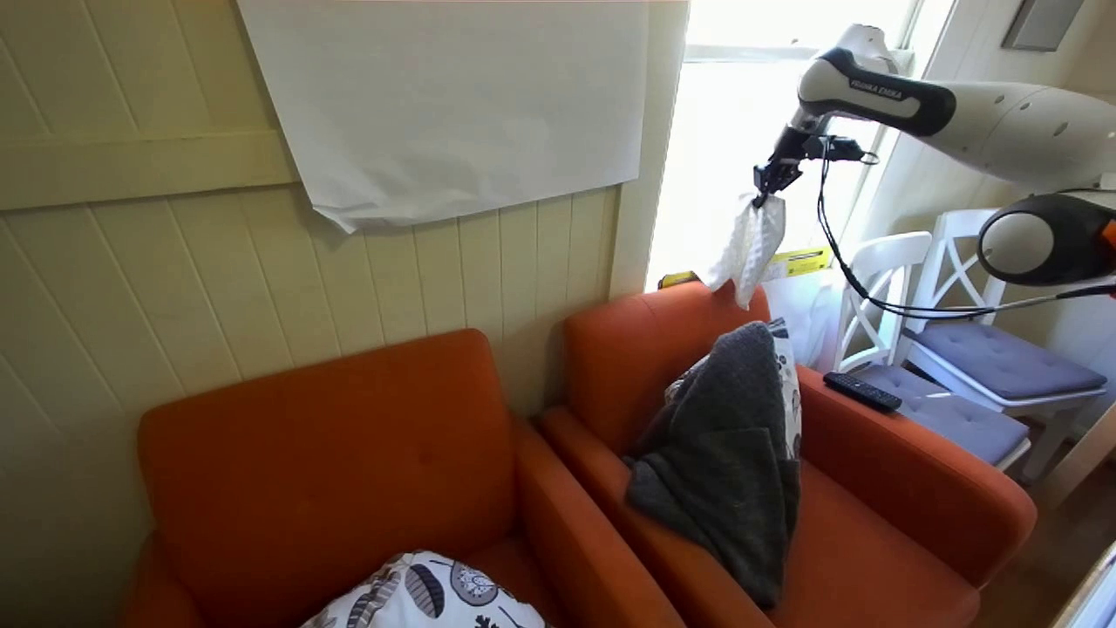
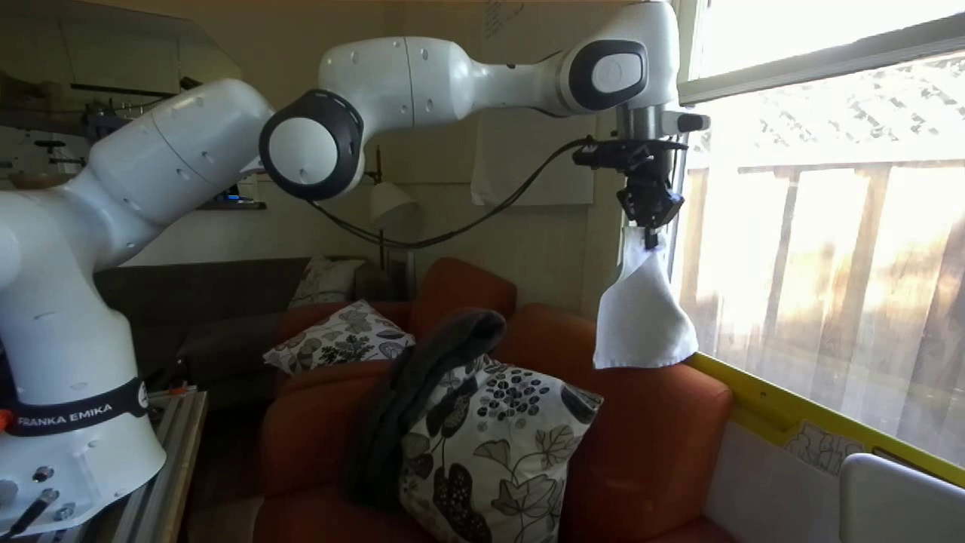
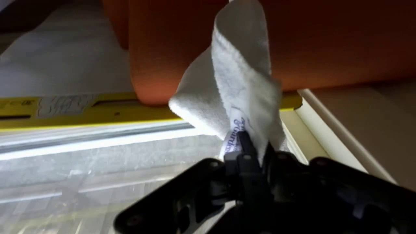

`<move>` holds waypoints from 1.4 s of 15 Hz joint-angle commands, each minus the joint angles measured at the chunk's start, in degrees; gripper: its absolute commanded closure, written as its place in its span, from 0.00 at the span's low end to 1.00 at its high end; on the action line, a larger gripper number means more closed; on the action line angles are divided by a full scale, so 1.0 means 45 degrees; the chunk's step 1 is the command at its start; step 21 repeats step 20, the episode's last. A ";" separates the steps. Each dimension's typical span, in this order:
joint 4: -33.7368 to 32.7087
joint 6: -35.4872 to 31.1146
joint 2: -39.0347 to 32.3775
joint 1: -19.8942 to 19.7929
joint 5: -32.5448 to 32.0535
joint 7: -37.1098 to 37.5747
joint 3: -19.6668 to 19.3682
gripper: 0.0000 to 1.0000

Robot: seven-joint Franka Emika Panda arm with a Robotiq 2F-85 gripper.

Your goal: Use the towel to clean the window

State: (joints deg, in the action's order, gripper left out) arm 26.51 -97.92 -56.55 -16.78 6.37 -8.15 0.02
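A white towel hangs limp from my gripper, in both exterior views (image 1: 753, 244) (image 2: 644, 324) and in the wrist view (image 3: 242, 78). My gripper (image 1: 760, 199) (image 2: 650, 238) is shut on the towel's upper end and points down. In the wrist view the dark fingers (image 3: 256, 144) pinch the towel beside a white label with blue print. The bright window (image 1: 719, 122) (image 2: 814, 249) (image 3: 97, 182) stands close beside the towel. I cannot tell whether the towel touches the glass. The towel's lower end hangs in front of the top of an orange armchair's back.
The orange armchair (image 1: 663, 331) (image 2: 648, 437) stands below the towel, with a grey blanket (image 1: 724, 471) and a patterned cushion (image 2: 497, 445) on it. A yellow strip (image 2: 761, 407) (image 3: 81, 110) runs along the window's bottom. White chairs (image 1: 889, 262) and a remote (image 1: 861, 392) are near.
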 commanded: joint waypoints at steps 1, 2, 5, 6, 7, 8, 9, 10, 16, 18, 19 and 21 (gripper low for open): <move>-0.0698 0.0788 -0.1039 -0.0239 0.0366 0.0303 0.0371 0.98; -0.0772 0.0584 -0.1302 -0.0257 0.0439 0.0312 0.0455 0.68; -0.0822 -0.0132 -0.1655 -0.0230 0.0585 0.0438 0.0631 0.55; -0.0557 -0.0389 -0.1501 -0.0188 0.0535 0.0423 0.0625 0.49; -0.0450 -0.0385 -0.1299 -0.0130 0.0424 0.0363 0.0588 0.43; -0.0417 -0.0343 -0.1161 -0.0082 0.0322 0.0314 0.0536 0.35; -0.0138 -0.0235 -0.0802 -0.0057 0.0234 0.0195 0.0488 0.29; -0.0145 0.0035 -0.0603 -0.0045 0.0177 0.0158 0.0454 0.20; -0.0119 0.0282 -0.0203 -0.0048 0.0117 -0.0025 0.0394 0.04; -0.0101 0.0269 -0.0287 -0.0045 0.0116 -0.0025 0.0395 0.00; -0.0101 0.0265 -0.0333 -0.0045 0.0115 -0.0025 0.0395 0.00; -0.0101 0.0265 -0.0354 -0.0046 0.0115 -0.0025 0.0395 0.00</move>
